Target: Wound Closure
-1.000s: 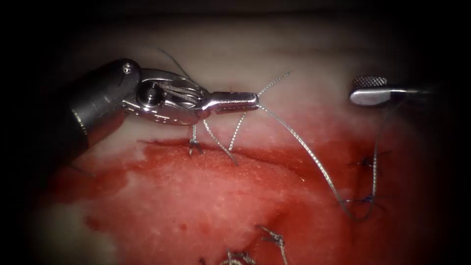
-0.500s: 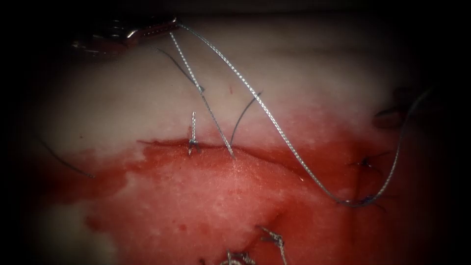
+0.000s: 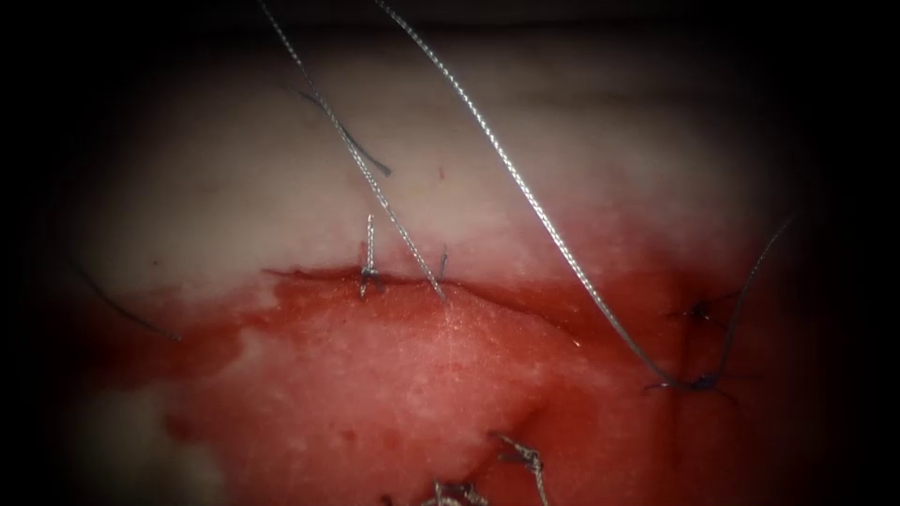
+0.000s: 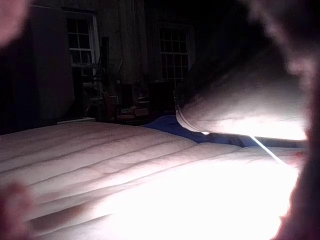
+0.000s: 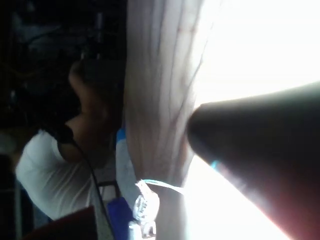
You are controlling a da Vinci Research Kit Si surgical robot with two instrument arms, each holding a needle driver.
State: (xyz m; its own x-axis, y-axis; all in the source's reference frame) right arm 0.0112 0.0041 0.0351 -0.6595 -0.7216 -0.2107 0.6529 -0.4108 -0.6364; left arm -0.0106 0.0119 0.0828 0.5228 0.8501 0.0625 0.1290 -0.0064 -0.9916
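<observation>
The tissue (image 3: 562, 122) lies with its cut (image 3: 506, 300) running across, wet with red fluid (image 3: 394, 375). Two taut silver strands of thread rise off the top of the endoscope view. One strand (image 3: 375, 187) comes out of the cut near its middle. The other, longer strand (image 3: 525, 192) comes from the stitch (image 3: 698, 382) at the right. They stay stretched toward my left tool, whose jaws are shut on the thread. A dark thread (image 3: 745, 290) climbs from that stitch toward the right edge. In the left wrist view a bright thread (image 4: 265, 150) crosses the tissue (image 4: 100, 155).
A tied knot with an upright tail (image 3: 369, 272) sits on the cut's left part. Another stitch (image 3: 698, 309) lies at the right and more knots (image 3: 525, 459) at the bottom. Loose cut ends (image 3: 352, 145) lie on the pale tissue above.
My left tool rose up and left out of the endoscope view, drawing both strands tight; the free tail at the cut's middle shrank to a stub. My right tool withdrew to the right.
</observation>
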